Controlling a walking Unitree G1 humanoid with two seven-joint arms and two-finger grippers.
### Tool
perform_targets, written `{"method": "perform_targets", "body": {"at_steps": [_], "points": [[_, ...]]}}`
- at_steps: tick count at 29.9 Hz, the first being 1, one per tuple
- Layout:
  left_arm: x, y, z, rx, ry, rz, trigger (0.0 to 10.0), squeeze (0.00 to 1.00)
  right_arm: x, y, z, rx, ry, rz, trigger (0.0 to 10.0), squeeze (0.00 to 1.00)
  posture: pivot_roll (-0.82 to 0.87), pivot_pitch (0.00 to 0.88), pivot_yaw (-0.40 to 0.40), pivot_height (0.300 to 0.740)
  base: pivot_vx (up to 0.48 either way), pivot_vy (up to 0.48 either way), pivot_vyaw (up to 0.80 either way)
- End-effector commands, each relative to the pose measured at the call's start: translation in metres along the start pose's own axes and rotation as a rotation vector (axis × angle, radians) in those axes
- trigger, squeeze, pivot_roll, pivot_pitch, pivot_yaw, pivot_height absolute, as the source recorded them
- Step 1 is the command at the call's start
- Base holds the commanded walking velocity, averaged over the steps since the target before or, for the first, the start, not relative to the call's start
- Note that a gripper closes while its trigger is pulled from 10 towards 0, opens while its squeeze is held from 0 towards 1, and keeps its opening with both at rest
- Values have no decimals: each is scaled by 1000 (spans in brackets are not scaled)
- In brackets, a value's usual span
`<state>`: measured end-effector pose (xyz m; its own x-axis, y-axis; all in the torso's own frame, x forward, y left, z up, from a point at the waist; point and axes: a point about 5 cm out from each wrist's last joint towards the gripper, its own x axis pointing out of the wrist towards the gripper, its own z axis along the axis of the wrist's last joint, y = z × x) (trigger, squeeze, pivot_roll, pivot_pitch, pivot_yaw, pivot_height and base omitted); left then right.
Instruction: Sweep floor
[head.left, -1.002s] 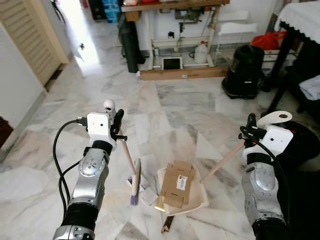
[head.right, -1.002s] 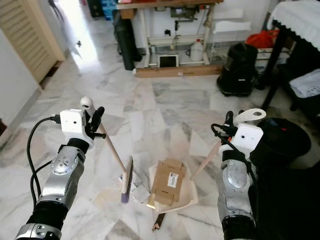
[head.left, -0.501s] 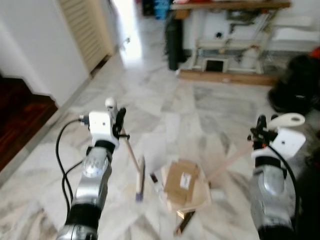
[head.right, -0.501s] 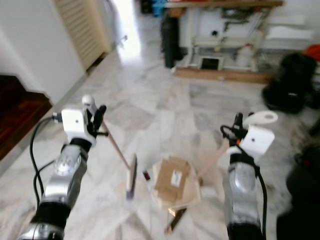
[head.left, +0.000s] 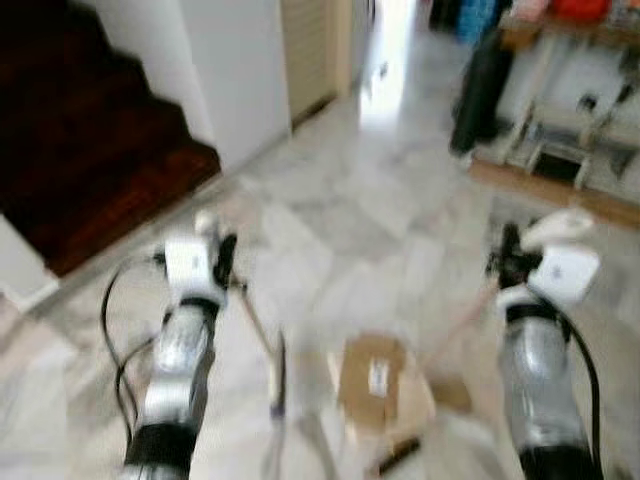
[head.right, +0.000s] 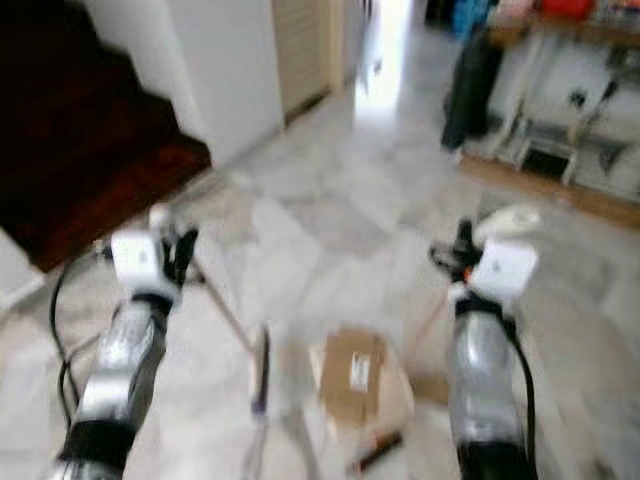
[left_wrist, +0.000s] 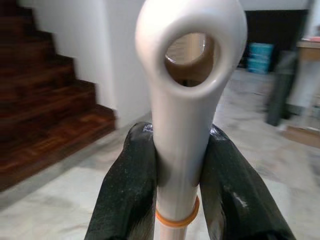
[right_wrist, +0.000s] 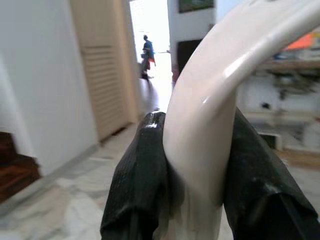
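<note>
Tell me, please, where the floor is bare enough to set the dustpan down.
Bare marble lies ahead, between the dark stairs and the shelving. It is crowded below: the broom stands beside the dustpan holding the cardboard, between the left end effector and right end effector.

The floor is pale marble tile. A dustpan holding flattened cardboard is held above it. The broom head stands just beside the dustpan.

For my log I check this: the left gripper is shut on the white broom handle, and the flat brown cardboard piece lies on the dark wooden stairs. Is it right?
Not quite. In the left eye view the flat brown cardboard piece lies in the pale dustpan above the marble floor, away from the dark wooden stairs. The left gripper is indeed shut on the white broom handle.
</note>
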<state>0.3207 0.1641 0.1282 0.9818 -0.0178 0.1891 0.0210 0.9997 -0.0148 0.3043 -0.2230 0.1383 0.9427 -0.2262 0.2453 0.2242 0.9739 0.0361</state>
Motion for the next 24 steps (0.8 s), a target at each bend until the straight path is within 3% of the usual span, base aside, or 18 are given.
{"method": "perform_targets", "body": {"at_steps": [1, 2, 17, 21, 24], "points": [[5, -5, 16, 2, -80, -10, 10000, 0, 4, 1, 12, 69, -51, -17, 10000, 0, -125, 0, 31, 740, 0, 0, 0], [4, -5, 16, 3, -80, -15, 10000, 0, 4, 3, 10, 106, -39, -27, 10000, 0, -125, 0, 37, 740, 0, 0, 0], [5, -4, 18, 2, -68, -22, 10000, 0, -2, 2, 2, 184, 11, -72, 10000, 0, -114, 0, 57, 740, 0, 0, 0], [7, -3, 19, 4, -72, -20, 10000, 0, -1, 1, -3, 283, 47, -112, 10000, 0, -106, 0, 56, 740, 0, 0, 0], [7, -3, 20, 6, -74, -19, 10000, 0, -1, 2, -3, 297, 51, -118, 10000, 0, -103, 0, 55, 740, 0, 0, 0]]}}
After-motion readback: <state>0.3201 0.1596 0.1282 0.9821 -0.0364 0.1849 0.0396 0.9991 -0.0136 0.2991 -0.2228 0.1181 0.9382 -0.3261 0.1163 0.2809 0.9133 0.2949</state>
